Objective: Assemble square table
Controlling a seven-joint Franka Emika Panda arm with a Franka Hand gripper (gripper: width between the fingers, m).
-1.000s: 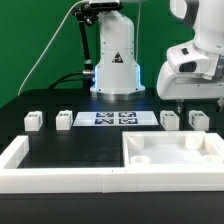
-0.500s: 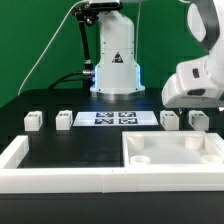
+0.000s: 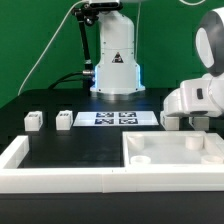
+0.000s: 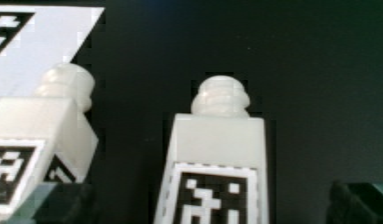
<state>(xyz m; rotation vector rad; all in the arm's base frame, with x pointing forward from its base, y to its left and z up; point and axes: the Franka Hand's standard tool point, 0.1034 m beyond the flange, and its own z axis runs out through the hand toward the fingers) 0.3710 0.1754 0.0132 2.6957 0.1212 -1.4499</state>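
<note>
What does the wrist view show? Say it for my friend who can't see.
A small white leg with a black-and-white tag sits between the dark tips of the open pincer. A second leg sits beside it on the black table, with a corner of the marker board beyond.

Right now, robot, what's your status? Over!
Gripper open, empty, centred over small white tagged plastic leg. Second leg close beside it. White square tray-like plastic tabletop untouched.
</note>
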